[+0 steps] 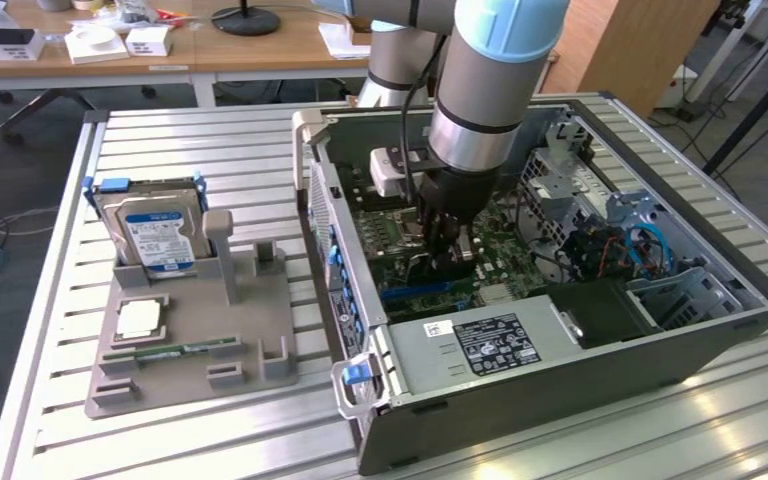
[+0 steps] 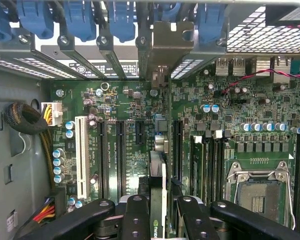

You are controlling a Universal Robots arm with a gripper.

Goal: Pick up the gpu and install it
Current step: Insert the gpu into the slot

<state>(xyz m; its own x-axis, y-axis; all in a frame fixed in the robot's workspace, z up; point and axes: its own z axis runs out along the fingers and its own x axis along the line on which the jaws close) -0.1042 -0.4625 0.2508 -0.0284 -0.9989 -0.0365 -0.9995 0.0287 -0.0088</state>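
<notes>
My gripper (image 1: pixel 446 250) reaches down inside the open computer case (image 1: pixel 704 340), over the green motherboard (image 1: pixel 418 240). It is shut on the gpu (image 2: pixel 158 172), which the wrist view shows edge-on as a thin upright card between the two black fingers (image 2: pixel 135 215). The card's metal end bracket (image 2: pixel 166 45) sits against the row of blue-clipped slot openings in the case's wall. The card stands upright in line with the black expansion slots (image 2: pixel 121 155). In the exterior view the gpu (image 1: pixel 440 265) is a dark sliver under the gripper, low against the board.
Beside the case, on the exterior view's left, a grey fixture (image 1: pixel 211 340) holds a blue-labelled hard drive (image 1: pixel 157 238), a processor chip (image 1: pixel 140 320) and a green RAM stick (image 1: pixel 171 352). Inside the case are a power supply (image 1: pixel 484 345), cable bundles (image 2: pixel 25 120) and a processor socket (image 2: pixel 257 192).
</notes>
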